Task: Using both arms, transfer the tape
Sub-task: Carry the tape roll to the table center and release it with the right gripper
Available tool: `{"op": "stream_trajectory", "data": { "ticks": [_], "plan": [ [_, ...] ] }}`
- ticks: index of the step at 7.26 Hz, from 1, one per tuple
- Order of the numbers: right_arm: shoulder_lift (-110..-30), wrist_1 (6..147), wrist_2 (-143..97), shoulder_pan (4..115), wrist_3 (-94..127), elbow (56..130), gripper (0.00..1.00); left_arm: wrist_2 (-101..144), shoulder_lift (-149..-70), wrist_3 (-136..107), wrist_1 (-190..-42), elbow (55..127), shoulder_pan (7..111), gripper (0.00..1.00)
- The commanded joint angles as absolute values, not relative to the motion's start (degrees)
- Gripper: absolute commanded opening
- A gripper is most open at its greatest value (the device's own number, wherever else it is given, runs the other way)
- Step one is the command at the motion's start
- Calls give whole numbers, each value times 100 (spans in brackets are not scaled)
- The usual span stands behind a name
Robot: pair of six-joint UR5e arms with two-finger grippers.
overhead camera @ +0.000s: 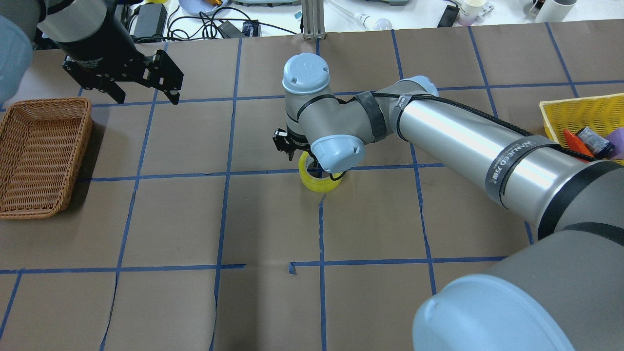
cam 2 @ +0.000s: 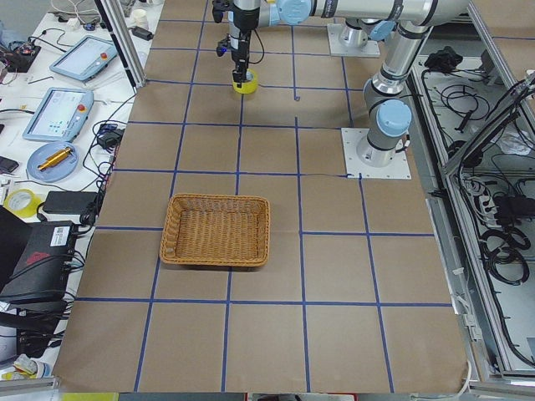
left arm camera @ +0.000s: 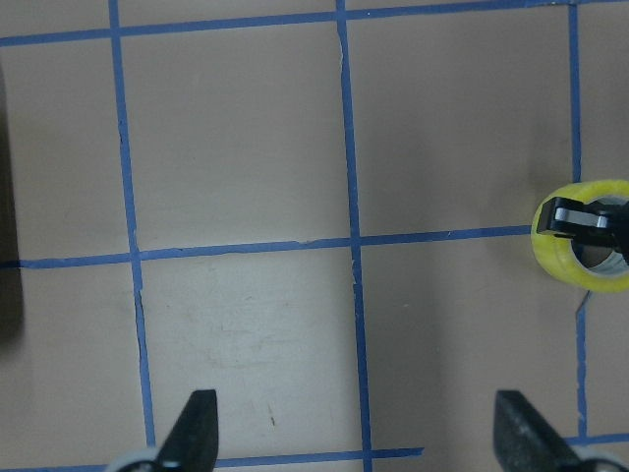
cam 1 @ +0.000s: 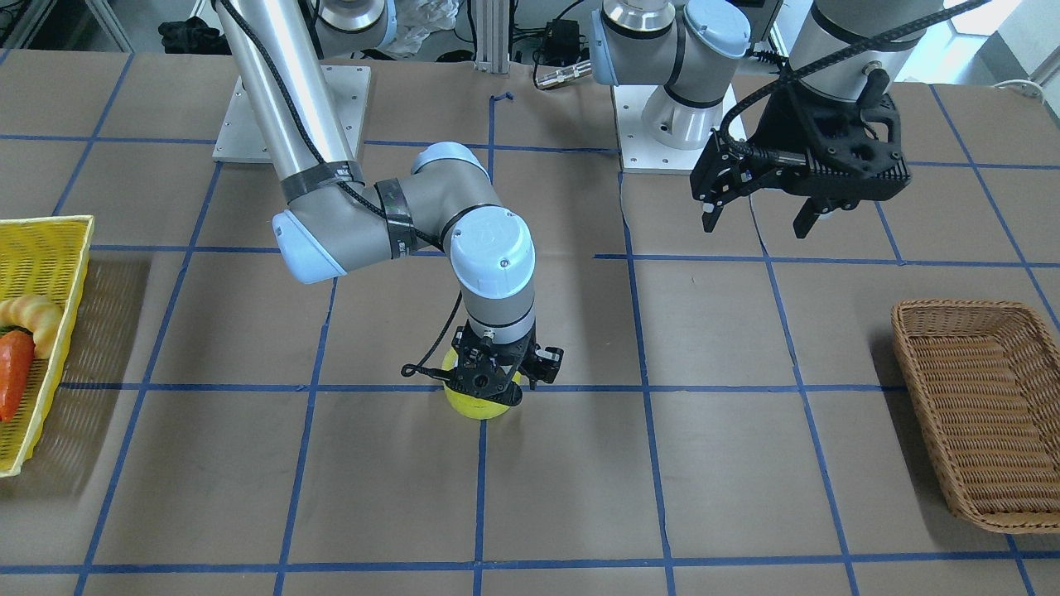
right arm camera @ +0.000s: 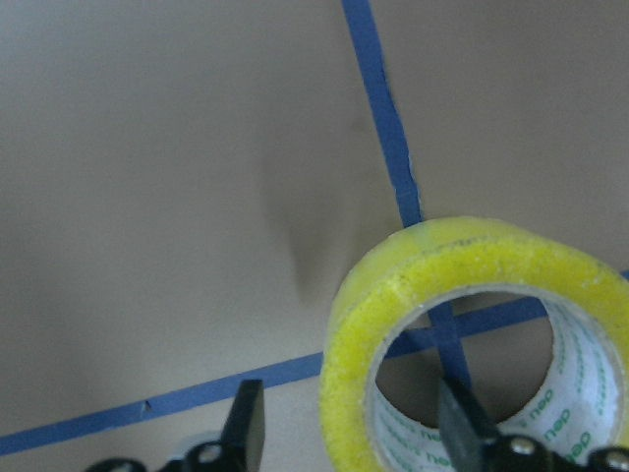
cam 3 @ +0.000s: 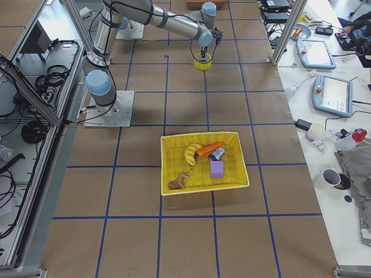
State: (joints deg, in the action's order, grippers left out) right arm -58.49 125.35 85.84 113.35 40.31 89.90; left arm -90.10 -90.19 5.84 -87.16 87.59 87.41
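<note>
One tape (right arm camera: 356, 324) roll lies flat on the counter (right arm camera: 147, 197) over a crossing of blue lines (right arm camera: 378, 98). Only the right wrist view shows the right claw (right arm camera: 354, 428) spread open astride the roll's wall, one finger (right arm camera: 460, 425) inside the ring, and green core print too blurred to read. Farther off, the left claw (cam 1: 755, 225) hangs open above the counter. Two baskets sit at the ends, a wicker basket (cam 1: 969, 308) and a yellow basket (cam 1: 45, 222).
</note>
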Motion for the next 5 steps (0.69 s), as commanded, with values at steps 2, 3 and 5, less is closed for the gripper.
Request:
{"op": "stream_trajectory", "data": {
  "ticks": [2, 3, 5],
  "plan": [
    [-6686, 11958, 8735, 11050, 3650, 9035, 100, -8930, -9035, 66, -8719, 8754, 8832, 100],
    [-7002, 11553, 8815, 10674, 3186, 9053, 100, -8938, -9200, 62, -8710, 8763, 8833, 100],
    [-7722, 10464, 8824, 9725, 1661, 9062, 100, -8912, -9481, -228, -8257, 8877, 9138, 100]
  ]
}}
